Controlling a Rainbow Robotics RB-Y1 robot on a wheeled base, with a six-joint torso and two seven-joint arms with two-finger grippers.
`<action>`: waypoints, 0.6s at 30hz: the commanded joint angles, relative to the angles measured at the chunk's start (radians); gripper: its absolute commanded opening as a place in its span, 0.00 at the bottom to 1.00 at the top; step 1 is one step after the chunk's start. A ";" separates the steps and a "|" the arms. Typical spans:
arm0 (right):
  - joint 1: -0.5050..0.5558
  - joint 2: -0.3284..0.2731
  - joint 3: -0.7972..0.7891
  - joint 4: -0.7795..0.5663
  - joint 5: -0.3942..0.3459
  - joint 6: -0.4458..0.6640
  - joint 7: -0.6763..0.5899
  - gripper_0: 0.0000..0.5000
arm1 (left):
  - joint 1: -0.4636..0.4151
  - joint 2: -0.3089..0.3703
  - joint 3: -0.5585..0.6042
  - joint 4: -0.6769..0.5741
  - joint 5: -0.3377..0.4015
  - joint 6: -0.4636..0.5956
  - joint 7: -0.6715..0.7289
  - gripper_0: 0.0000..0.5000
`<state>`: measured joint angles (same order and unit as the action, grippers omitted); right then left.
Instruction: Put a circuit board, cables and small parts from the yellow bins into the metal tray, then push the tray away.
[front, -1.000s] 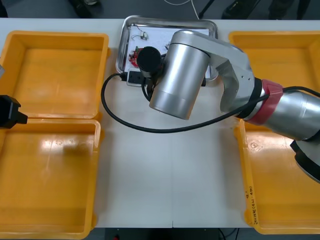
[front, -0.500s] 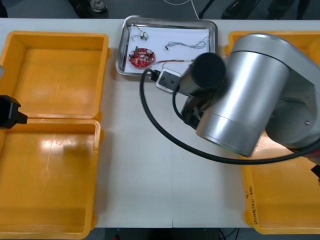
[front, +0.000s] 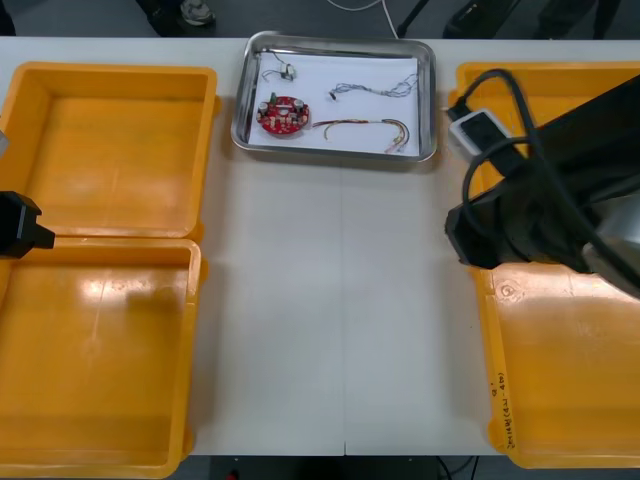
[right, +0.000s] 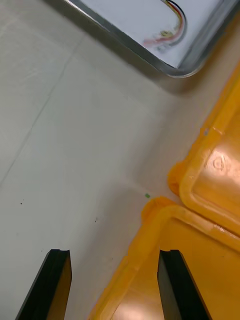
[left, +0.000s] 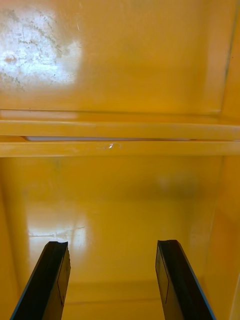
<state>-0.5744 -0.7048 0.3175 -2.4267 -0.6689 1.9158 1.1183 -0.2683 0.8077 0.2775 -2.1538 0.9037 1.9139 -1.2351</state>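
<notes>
The metal tray (front: 430, 100) sits at the table's far edge, white inside. In it lie a round red circuit board (front: 283, 113), a red and yellow cable (front: 365, 129), a thin twisted cable (front: 375, 90) and a small metal part (front: 280, 71). My right arm (front: 545, 210) hangs over the right bins; its gripper (right: 112, 285) is open above the bin rims, with the tray's corner (right: 175, 67) and the cable's end (right: 162, 36) beyond the fingers. My left gripper (left: 112, 282) is open over the left bins.
Two yellow bins (front: 115, 150) stand on the left and two yellow bins (front: 560, 390) on the right, bare inside where they show. The light table (front: 340, 320) runs between them. The left arm's black end (front: 20, 225) sits at the left edge.
My right arm has swung away from the tray toward the right bins, uncovering the tray and its contents. The left arm has not moved.
</notes>
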 joint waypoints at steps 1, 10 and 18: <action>0.076 -0.071 -0.175 0.003 -0.092 0.004 -0.106 1.00 | 0.015 0.045 0.031 -0.026 0.006 0.006 -0.069 1.00; 0.148 -0.124 -0.382 0.176 -0.219 0.004 -0.091 1.00 | 0.015 0.045 0.031 -0.026 0.006 0.006 -0.069 1.00; 0.157 -0.153 -0.428 0.314 -0.158 0.004 0.061 1.00 | 0.015 0.045 0.031 -0.026 0.006 0.006 -0.069 1.00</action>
<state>-0.4304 -0.8085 -0.0671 -2.1469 -0.8441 1.9161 1.0904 -0.2678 0.8079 0.2776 -2.1541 0.9037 1.9139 -1.2351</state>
